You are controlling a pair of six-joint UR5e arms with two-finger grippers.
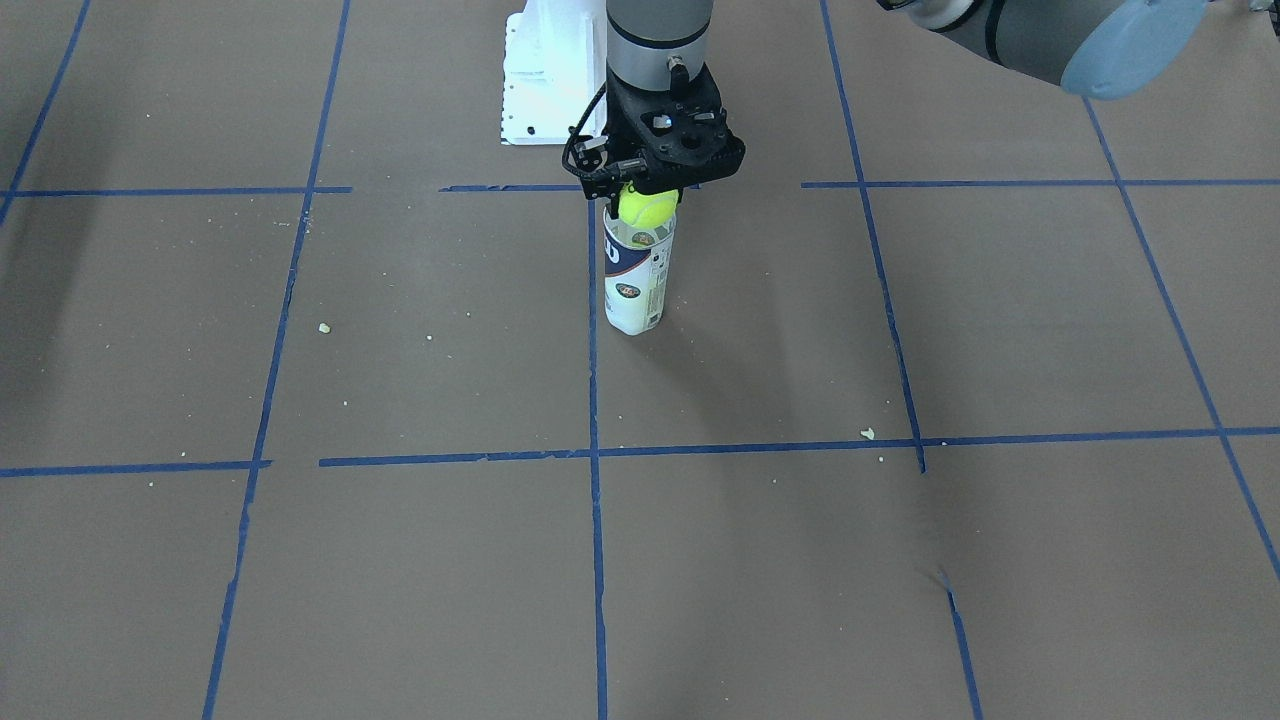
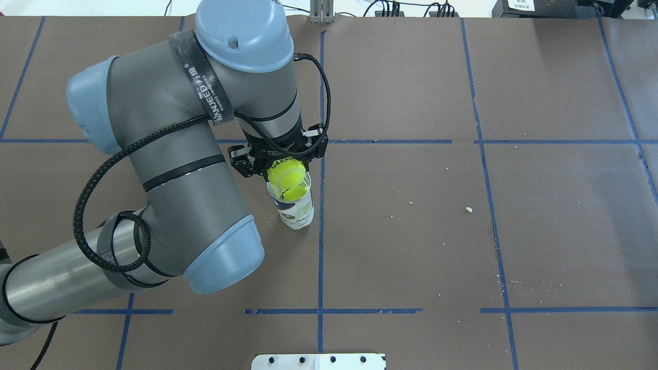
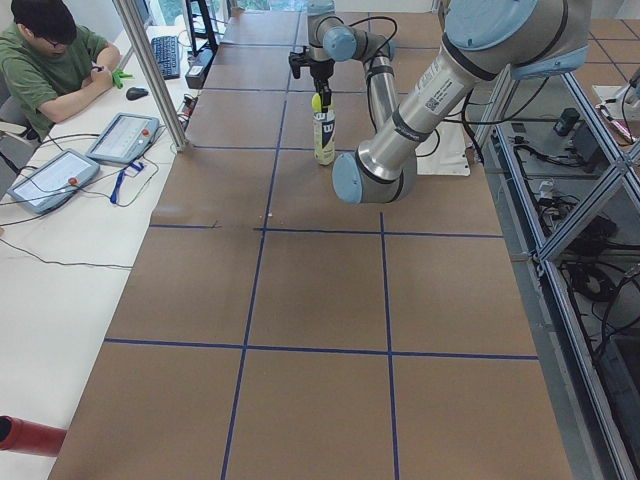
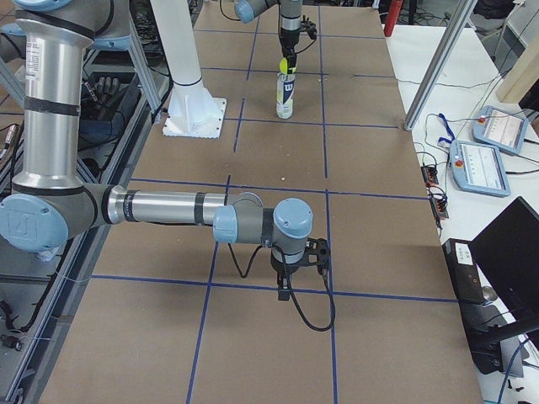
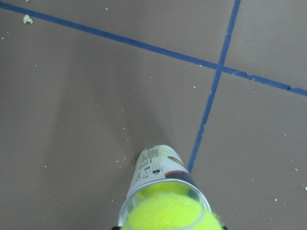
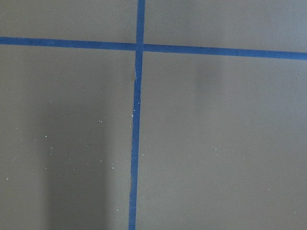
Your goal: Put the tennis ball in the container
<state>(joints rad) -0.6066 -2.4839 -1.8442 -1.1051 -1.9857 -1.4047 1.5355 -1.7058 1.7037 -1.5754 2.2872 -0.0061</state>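
Tennis ball (image 1: 648,207), fuzzy, clamped in left claw (image 1: 655,186) over clear container (image 1: 636,285); right claw (image 4: 288,286) unclear.

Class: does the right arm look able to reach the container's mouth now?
Probably not: the left gripper holds the tennis ball right at the mouth of the container, and the right gripper hangs far off.

Yellow-green tennis ball (image 1: 648,207), white-and-navy container (image 1: 636,285) — brown table (image 1: 400,330) gridded with blue tape (image 1: 594,400).
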